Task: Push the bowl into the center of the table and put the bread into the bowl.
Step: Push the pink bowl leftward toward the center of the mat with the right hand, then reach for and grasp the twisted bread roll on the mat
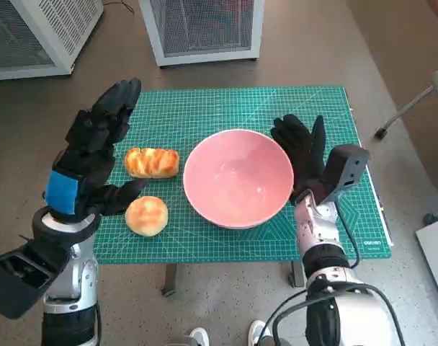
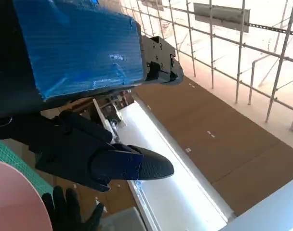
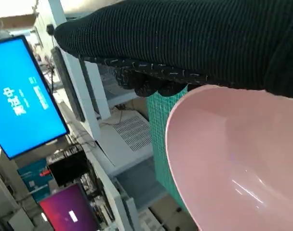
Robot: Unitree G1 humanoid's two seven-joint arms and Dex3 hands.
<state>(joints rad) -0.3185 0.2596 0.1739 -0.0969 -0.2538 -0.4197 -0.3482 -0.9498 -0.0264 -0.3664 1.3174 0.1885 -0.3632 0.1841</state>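
Pink and glossy, the bowl point(image 1: 238, 177) stood near the middle of the tabletop point(image 1: 204, 108), on the green cutting mat point(image 1: 226, 108) that covered it, and held nothing. The right hand point(image 1: 303, 149) in its knitted glove lay flat against the bowl's right outer wall, fingers straight and slightly apart, gripping nothing; the right wrist view showed the glove point(image 3: 194, 43) just above the bowl's rim point(image 3: 185, 103). To the left of the bowl lay two pieces of bread: a long golden loaf point(image 1: 152, 161) just beside its rim, and a round bun point(image 1: 147, 215) nearer the front edge. The left hand point(image 1: 96, 151) hovered above the mat's left side, fingers spread wide and holding nothing, its thumb reaching toward the bun. Beyond the tabletop stood two white mesh cabinets point(image 1: 204, 29) on the floor.
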